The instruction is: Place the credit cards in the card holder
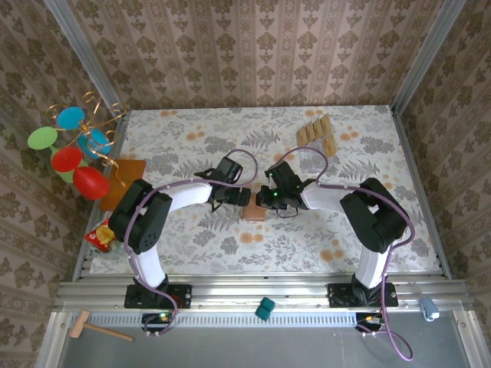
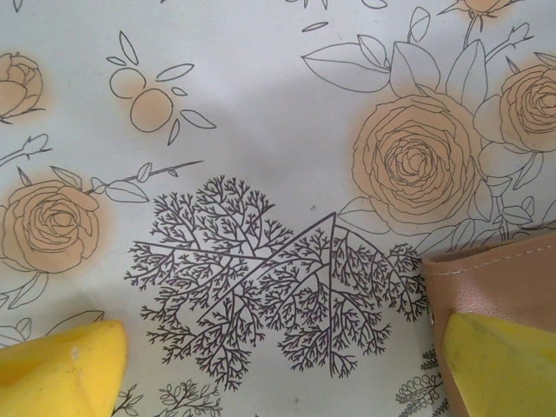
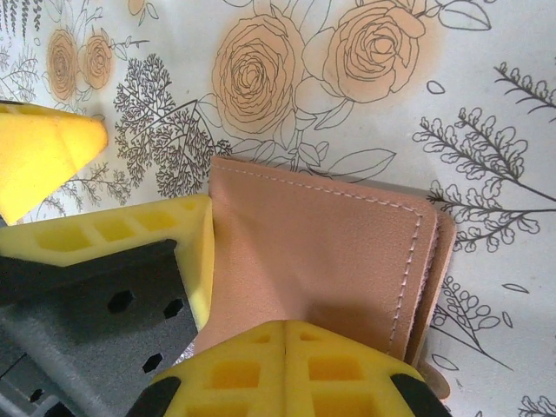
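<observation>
**Open the card holder before you go for the cards**

The card holder (image 3: 330,252) lies closed on the table (image 1: 192,138), roughly mid-table between the two arms, with its stitched cover up. Your right gripper (image 3: 217,321) is fully closed and pinches the leather at one edge. I cannot tell whether it has the top flap alone or both layers.

Your left gripper (image 2: 278,369) is spread wide and holds nothing. One of its fingers sits over the card holder's corner and the other over bare table.

The step in hand looks to be opening the fold. Lift the pinched edge slowly and press the left finger down to pin the lower half, so the whole thing doesn't ride up (thin leather slips easily from a shallow pinch).

The credit cards (image 1: 316,132) sit in a row near the far right corner, well apart from the card holder.
</observation>
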You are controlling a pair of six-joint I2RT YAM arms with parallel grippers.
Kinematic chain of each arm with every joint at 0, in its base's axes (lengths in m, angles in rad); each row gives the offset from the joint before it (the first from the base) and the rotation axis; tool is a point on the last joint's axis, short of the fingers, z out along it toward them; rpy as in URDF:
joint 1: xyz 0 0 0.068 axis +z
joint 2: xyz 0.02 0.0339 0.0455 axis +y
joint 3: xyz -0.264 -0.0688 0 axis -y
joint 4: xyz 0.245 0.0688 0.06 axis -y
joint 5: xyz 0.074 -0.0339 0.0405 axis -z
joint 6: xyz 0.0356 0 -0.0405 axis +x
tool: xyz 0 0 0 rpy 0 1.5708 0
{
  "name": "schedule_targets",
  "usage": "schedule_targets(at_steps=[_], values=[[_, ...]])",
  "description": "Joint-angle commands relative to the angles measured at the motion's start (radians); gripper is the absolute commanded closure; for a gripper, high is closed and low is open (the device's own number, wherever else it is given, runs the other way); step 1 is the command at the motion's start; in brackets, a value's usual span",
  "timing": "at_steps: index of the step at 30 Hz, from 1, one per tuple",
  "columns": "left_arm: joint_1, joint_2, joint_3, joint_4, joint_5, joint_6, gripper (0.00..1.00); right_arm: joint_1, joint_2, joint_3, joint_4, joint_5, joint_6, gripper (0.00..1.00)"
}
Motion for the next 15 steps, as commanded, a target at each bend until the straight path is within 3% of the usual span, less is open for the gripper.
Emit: schedule_targets(at_steps=[1,15], values=[[-0.022,0.075,-0.028,-0.007,0.039,0.000,0.05,-0.007,0.030,0.029,-0.023,0.031,-0.015,1.00],[-0.022,0.077,-0.027,-0.009,0.040,0.002,0.05,-0.009,0.011,0.018,-0.006,0.019,0.001,1.00]])
